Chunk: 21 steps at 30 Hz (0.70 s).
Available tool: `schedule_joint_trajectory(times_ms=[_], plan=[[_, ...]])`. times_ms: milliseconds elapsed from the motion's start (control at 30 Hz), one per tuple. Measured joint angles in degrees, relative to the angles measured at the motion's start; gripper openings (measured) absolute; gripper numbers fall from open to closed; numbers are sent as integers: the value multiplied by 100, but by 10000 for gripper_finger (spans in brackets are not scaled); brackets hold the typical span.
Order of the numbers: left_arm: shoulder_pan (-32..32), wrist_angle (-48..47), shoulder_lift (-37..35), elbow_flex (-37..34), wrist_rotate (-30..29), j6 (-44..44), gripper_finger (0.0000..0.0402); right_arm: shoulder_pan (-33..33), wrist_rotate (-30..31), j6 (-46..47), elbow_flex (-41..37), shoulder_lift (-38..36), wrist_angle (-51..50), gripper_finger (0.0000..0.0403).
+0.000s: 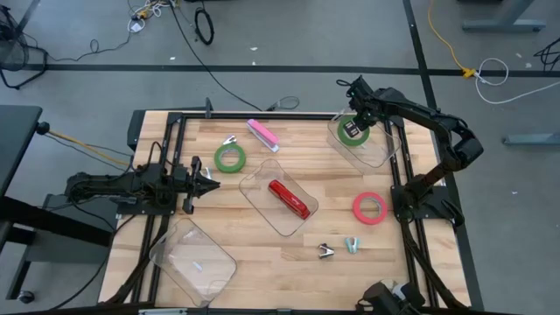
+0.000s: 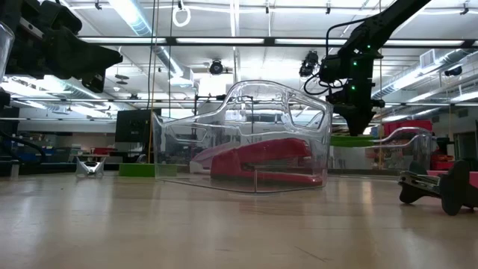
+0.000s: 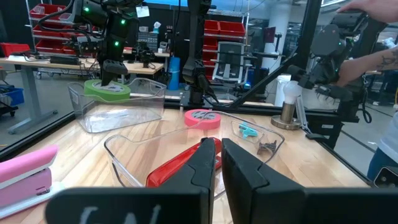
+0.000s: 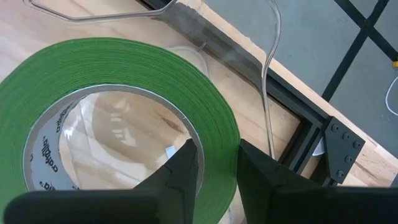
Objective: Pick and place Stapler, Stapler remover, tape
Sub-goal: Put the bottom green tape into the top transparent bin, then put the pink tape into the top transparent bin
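My right gripper (image 1: 354, 129) at the far right is shut on a green tape ring (image 4: 124, 81), which sits over a clear container (image 1: 374, 150). A second green tape ring (image 1: 230, 158) lies flat left of centre, and a red-pink one (image 1: 370, 207) lies flat at the right. A red stapler (image 1: 290, 199) lies in the middle clear container (image 1: 262, 179). A pink stapler (image 1: 262, 134) lies at the far side. Staple removers (image 1: 326, 251) lie near the front edge. My left gripper (image 1: 208, 180) waits shut at the left. My right gripper pinches the green ring's wall (image 4: 219, 146), one finger (image 4: 184, 168) inside the ring's open centre and the other outside it. The fingers come from above, slanting steeply down. The ring (image 2: 351, 140) hangs about level at the container's rim height.
Another clear container (image 1: 194, 259) sits at the near left. A further staple remover (image 1: 230, 140) lies by the second green ring, and a teal one (image 1: 353, 245) near the front. A black frame (image 1: 398, 175) borders the table. A person's arm (image 3: 379, 59) shows beyond the table.
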Motion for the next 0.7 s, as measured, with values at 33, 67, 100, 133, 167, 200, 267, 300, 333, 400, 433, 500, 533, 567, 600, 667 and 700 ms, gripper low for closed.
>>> schedule_joint_trajectory(times_ms=[33,67,100,133,167,200,267,300,333,400,433,500,533,567,600,667,700], plan=[[0,0,0,0,0,2,30,-2,-41,-2,0,0,-2,95],[0,0,0,0,0,2,30,0,-110,-4,0,0,-2,99],[0,2,0,0,0,0,30,-1,-174,1,0,0,-2,103],[0,1,0,-1,0,0,30,-1,-231,18,0,0,-4,109],[0,0,0,0,0,2,30,-1,-274,59,0,0,-4,117],[0,0,0,-2,0,0,30,0,-306,79,0,0,-2,125],[0,0,0,-1,0,0,30,0,-344,94,0,0,-2,142],[0,0,0,-2,-2,2,30,0,-389,89,0,0,0,151],[0,1,0,0,0,2,30,0,-451,85,2,0,-1,159],[0,0,0,-1,0,0,30,0,-537,77,2,0,-1,173],[0,0,-1,0,0,1,30,0,-595,75,2,0,-2,179],[0,0,0,0,0,0,30,0,-628,74,2,0,-2,188],[0,0,0,0,0,0,30,0,-644,73,2,0,-1,191],[0,0,-1,0,0,1,30,0,-645,71,2,0,-2,193],[0,0,0,0,0,2,30,0,-646,64,2,0,-2,195],[0,0,0,0,0,0,30,0,-648,50,2,-39,-34,196],[0,0,0,-1,-1,0,30,0,-648,22,2,-86,-57,196]])
